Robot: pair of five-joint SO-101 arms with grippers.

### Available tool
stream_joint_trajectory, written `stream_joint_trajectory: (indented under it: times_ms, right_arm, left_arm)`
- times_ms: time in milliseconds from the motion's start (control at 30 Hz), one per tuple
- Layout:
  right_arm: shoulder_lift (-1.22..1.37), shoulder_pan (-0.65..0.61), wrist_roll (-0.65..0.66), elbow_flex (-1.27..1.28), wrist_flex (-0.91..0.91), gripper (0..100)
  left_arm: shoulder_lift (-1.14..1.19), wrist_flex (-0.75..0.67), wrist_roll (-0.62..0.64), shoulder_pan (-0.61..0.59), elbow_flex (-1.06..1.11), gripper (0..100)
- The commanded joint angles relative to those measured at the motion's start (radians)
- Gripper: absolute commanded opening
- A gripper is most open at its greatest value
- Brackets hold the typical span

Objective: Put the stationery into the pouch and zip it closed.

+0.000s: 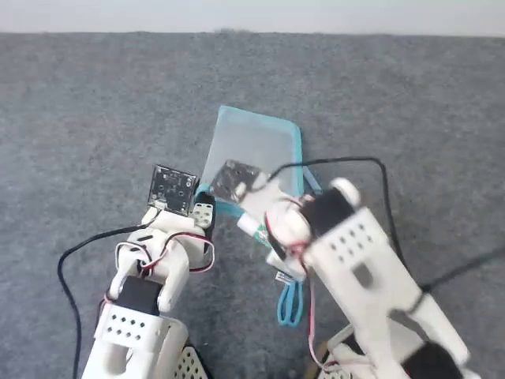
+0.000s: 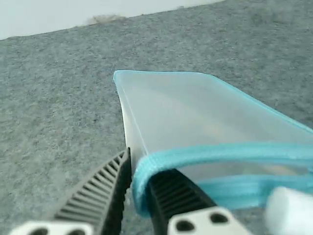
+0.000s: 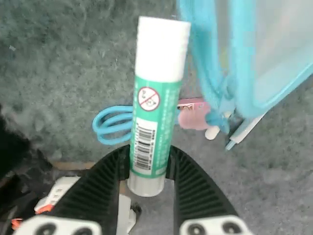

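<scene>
The right claw (image 3: 149,155), clenched on a green glue stick (image 3: 157,88), holds it mid-frame in the high view just below the blue-trimmed pouch (image 1: 254,146), whose mouth lies beside the stick's long axis, not ahead, while the left claw (image 2: 139,171) pinches the pouch's lower-left corner.

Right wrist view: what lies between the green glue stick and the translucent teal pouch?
A small pink tag lies between the green glue stick and the teal pouch; the right wrist view shows it.
</scene>
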Motion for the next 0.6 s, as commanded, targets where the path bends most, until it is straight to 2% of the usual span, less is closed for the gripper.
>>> stream_joint_trajectory:
  times_ms: [0,233,433,567]
  right_arm:
    - [0.087,0.030,-0.043,-0.149,0.015,0.8]
    - [0.257,0.156,-0.106,-0.299,0.022,0.8]
    - [0.352,0.160,-0.121,-0.422,0.061,0.8]
    - [0.420,0.160,-0.147,-0.517,0.061,0.9]
  left_arm:
    - [-0.023,-0.032,-0.006,0.014,-0.021,1]
    - [-0.023,-0.031,-0.025,0.017,-0.021,1]
    - [-0.023,-0.034,-0.032,0.023,-0.007,1]
    - [-0.025,-0.034,-0.072,0.089,0.012,1]
